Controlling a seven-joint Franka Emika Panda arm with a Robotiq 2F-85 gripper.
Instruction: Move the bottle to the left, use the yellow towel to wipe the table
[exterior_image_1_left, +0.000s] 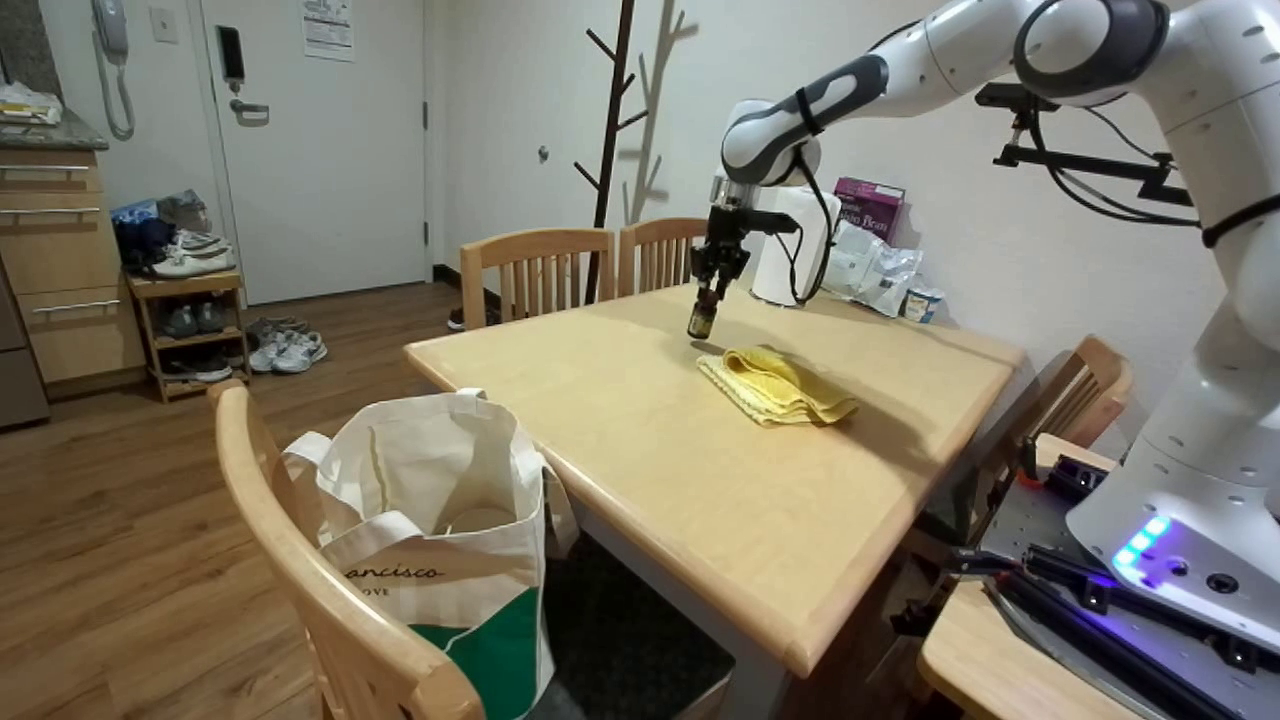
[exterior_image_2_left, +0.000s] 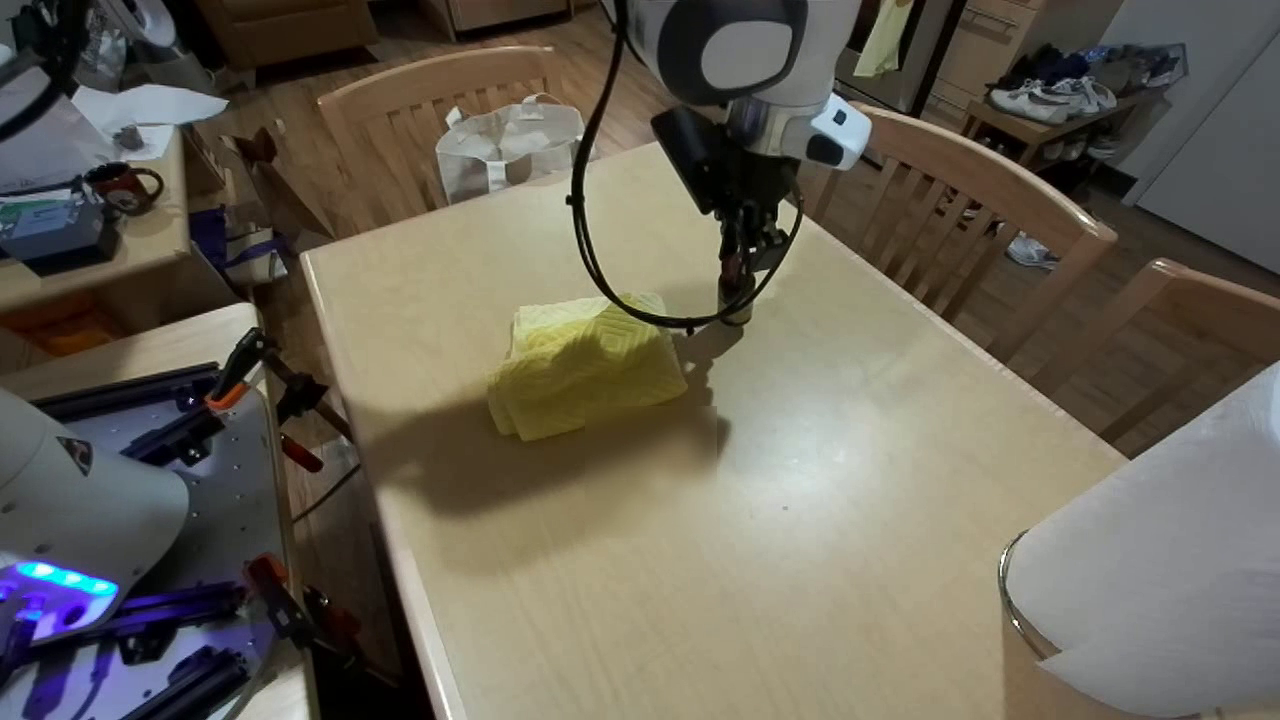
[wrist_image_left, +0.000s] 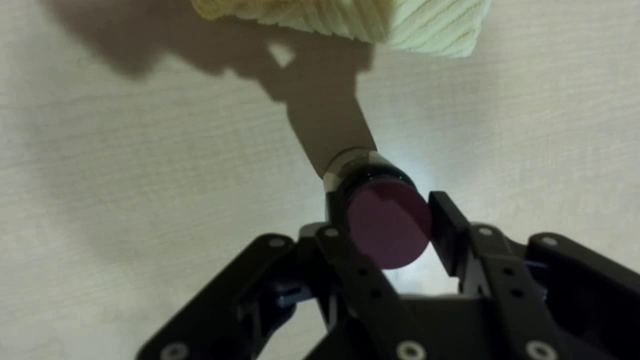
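Observation:
A small bottle with a dark red cap and a clear lower part is held upright in my gripper. The bottle shows in both exterior views (exterior_image_1_left: 702, 323) (exterior_image_2_left: 738, 309) and in the wrist view (wrist_image_left: 395, 235). My gripper (exterior_image_1_left: 709, 288) points straight down, and its fingers touch the cap on both sides (wrist_image_left: 387, 220). The bottle's base is at or just above the table (exterior_image_1_left: 600, 400); I cannot tell which. The folded yellow towel (exterior_image_1_left: 785, 388) lies on the table beside the bottle, apart from it. It also shows in an exterior view (exterior_image_2_left: 590, 370) and at the wrist view's top edge (wrist_image_left: 345, 20).
A paper towel roll (exterior_image_1_left: 790, 245), a purple box (exterior_image_1_left: 868, 208), a plastic bag (exterior_image_1_left: 875, 262) and a small tub (exterior_image_1_left: 921, 303) stand at the wall side of the table. Wooden chairs surround it. A tote bag (exterior_image_1_left: 440, 540) sits on a chair. A cable loop (exterior_image_2_left: 590, 240) hangs from the arm.

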